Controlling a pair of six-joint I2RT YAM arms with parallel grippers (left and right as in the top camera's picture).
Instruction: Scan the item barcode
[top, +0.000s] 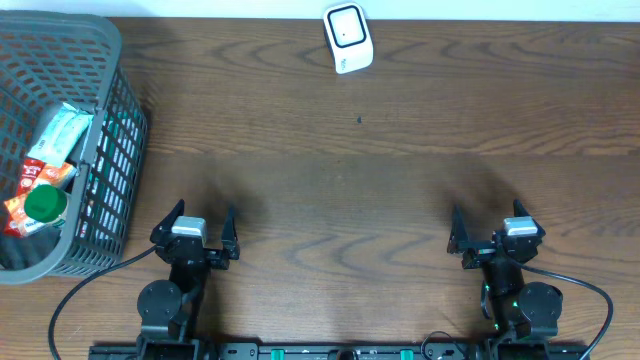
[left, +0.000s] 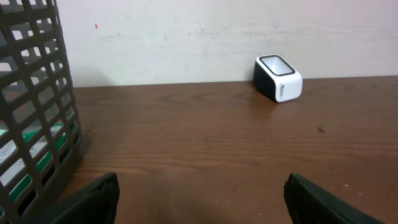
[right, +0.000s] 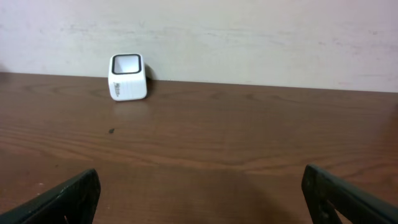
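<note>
A white barcode scanner (top: 347, 37) with a dark window stands at the far edge of the wooden table, also seen as the scanner (left: 278, 78) in the left wrist view and the scanner (right: 127, 76) in the right wrist view. The items lie in a grey basket (top: 110, 150) at the left: a white and green packet (top: 65, 130), a red packet (top: 35, 182) and a green-capped thing (top: 45, 203). My left gripper (top: 205, 213) rests open near the front edge, right of the basket, nothing between its fingers (left: 99, 196). My right gripper (top: 487, 213) is open and empty at the front right, fingers (right: 78, 193) wide apart.
The basket wall (left: 37, 118) fills the left of the left wrist view, close to that gripper. A pale wall runs behind the table's far edge. A small dark speck (top: 360, 120) marks the wood below the scanner.
</note>
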